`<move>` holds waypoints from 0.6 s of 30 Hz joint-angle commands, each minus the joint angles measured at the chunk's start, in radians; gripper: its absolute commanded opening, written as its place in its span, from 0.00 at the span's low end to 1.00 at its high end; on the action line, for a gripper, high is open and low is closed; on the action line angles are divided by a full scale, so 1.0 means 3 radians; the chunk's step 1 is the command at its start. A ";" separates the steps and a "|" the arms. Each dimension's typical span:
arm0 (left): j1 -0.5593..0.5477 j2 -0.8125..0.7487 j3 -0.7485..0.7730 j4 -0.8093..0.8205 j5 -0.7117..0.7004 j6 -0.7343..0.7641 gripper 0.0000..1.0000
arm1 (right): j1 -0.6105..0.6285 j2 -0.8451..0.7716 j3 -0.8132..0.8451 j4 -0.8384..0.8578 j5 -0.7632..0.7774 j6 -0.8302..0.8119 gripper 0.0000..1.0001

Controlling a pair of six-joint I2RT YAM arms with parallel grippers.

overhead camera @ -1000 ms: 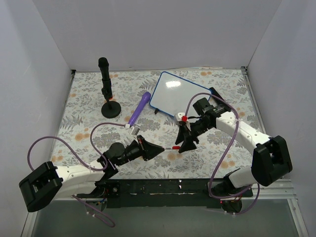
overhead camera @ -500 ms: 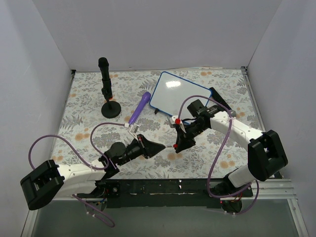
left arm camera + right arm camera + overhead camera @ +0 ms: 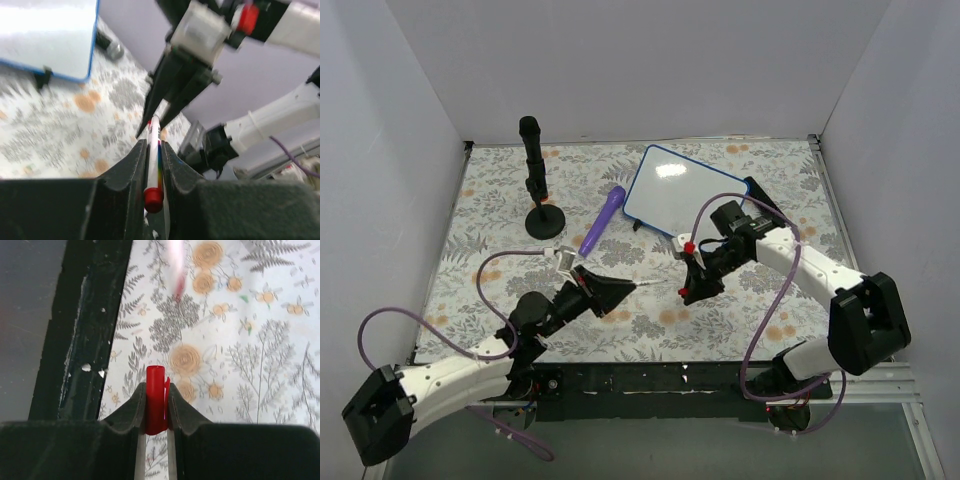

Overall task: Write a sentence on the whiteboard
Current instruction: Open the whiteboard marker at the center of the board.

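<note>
Top external view: the whiteboard (image 3: pixel 685 195) sits toward the far right corner of the flowery table (image 3: pixel 480 260). Above the middle of the table, the left gripper (image 3: pixel 626 291) squeezes a marker (image 3: pixel 154 150) tight. The right gripper (image 3: pixel 691 291) pinches a red cap (image 3: pixel 156 400), close to the marker's tip.

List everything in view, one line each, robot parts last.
whiteboard: one, white with blue rim, far side right of centre, no writing showing
purple microphone: one, purple, lying just left of the whiteboard
black stand: one, black, upright, far left
white marker: one, white body, clamped in the left gripper
red cap: one, red, pinched in the right gripper, off the white marker
table: one, floral cover
left gripper: one, black, shut, near centre
right gripper: one, black, shut, facing the left gripper
</note>
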 commanded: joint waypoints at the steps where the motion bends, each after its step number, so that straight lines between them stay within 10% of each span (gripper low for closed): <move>1: 0.0471 -0.0550 0.0067 -0.0349 0.0163 0.0313 0.00 | -0.0259 -0.0362 -0.0221 -0.0095 0.0202 -0.0185 0.01; 18: 0.0707 -0.0571 0.1069 -0.2011 0.0507 0.1652 0.00 | -0.2283 -0.0705 -0.0840 0.0861 0.1490 0.0904 0.01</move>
